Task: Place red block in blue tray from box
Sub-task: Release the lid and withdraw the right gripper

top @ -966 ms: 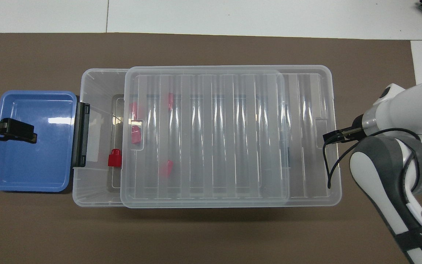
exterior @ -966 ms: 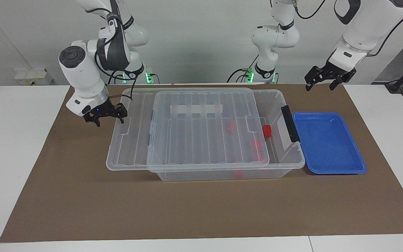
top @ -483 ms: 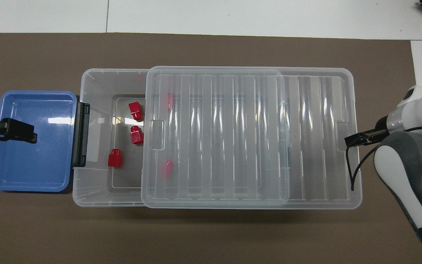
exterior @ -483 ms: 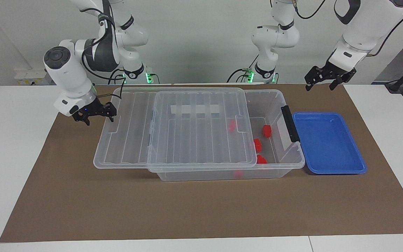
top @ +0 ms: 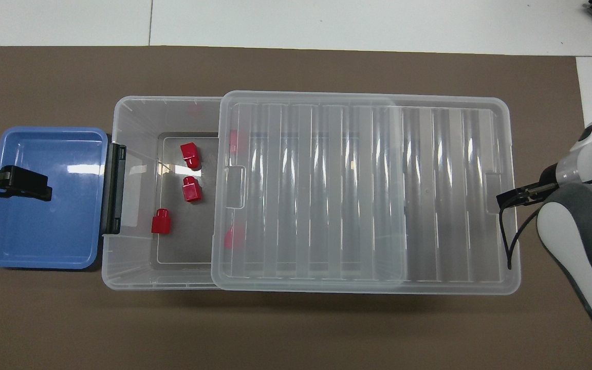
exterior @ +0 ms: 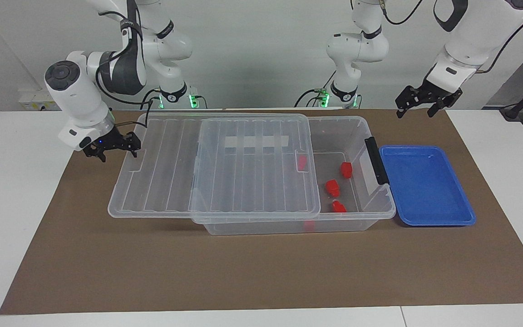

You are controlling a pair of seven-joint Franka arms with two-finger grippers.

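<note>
The clear box [exterior: 382,213] [top: 121,118] lies on the mat with its ribbed lid [exterior: 225,168] [top: 368,190] slid partway off toward the right arm's end. My right gripper [exterior: 111,146] [top: 514,196] is open at the lid's end edge. Three red blocks [exterior: 333,187] [top: 191,188] lie uncovered in the box's open end; two more show dimly under the lid [top: 233,237]. The blue tray [exterior: 425,181] [top: 44,231] sits empty against the box's latch end. My left gripper [exterior: 422,105] [top: 18,185] is open and waits raised by the tray.
A black latch [exterior: 376,160] [top: 114,187] stands on the box's end beside the tray. A brown mat [exterior: 243,272] covers the table under everything. White table shows at both ends.
My right gripper has pulled the lid toward the right arm's end, uncovering two more red blocks. The left arm has not moved.
</note>
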